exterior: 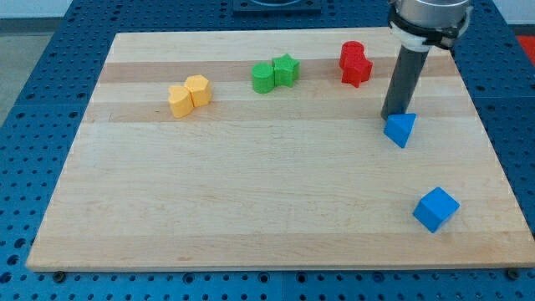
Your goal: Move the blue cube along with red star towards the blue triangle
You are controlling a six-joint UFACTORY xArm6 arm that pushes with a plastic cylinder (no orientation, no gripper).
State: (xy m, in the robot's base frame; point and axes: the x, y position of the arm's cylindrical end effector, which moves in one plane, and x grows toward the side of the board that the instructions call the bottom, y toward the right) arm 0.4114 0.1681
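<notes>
Eight blocks lie on the wooden board (251, 201). My tip (389, 116) has no fingers to open or close; it stands touching the blue triangle (401, 129) at that block's upper left. The blue cube (435, 209) sits well apart toward the view's bottom right. The red star (357, 70) touches a second red block (352, 53) near the top.

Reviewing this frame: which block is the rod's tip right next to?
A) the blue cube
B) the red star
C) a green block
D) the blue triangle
D. My tip stands just at the upper left edge of the blue triangle, while the blue cube lies well toward the view's bottom and the red star toward the top.
</notes>
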